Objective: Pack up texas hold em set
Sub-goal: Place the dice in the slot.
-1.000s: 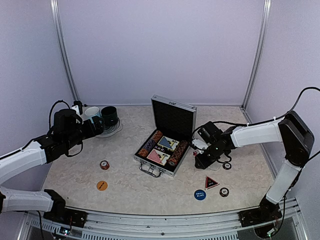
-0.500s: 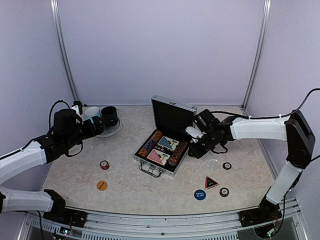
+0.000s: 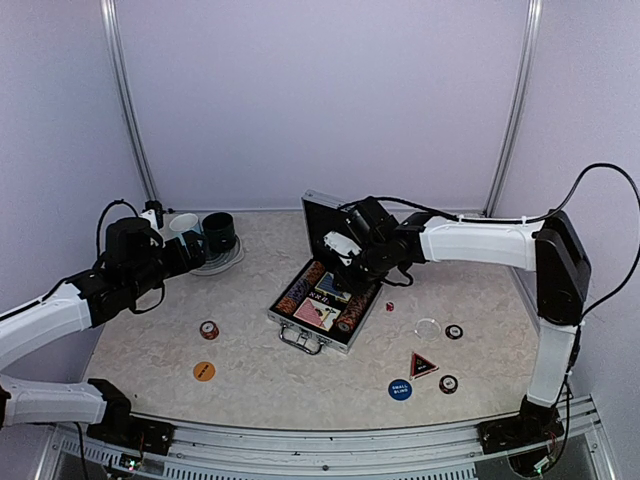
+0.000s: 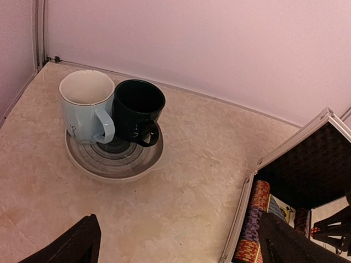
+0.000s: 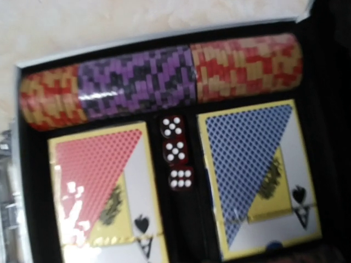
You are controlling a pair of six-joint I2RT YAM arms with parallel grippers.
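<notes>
Where sight fails: the right gripper shows no fingers in its own wrist view, and from above they are a dark blur against the lid. I cannot tell whether they are apart, together or clamped on anything.
Cut off: the case runs past the right wrist frame. Its second chip row is only a sliver at the bottom edge.
Writing: the blue button reads "SMALL BLIND". The orange button is too small to read. The light-blue mug has lettering starting "S", the rest lost behind its handle.
Set: the case stands open mid-tabletop, lid upright. It holds a chip row, a red-backed deck, a blue-backed deck and three dice between the decks.
Loose pieces: one red die lies just right of the case. The triangle marker lies nearer the near edge.
Right arm: it reaches in from the right edge, wrist bent down over the tray.
Left arm: the left gripper has its fingers wide apart, aimed at the far-left corner — the mugs on their plate.
</notes>
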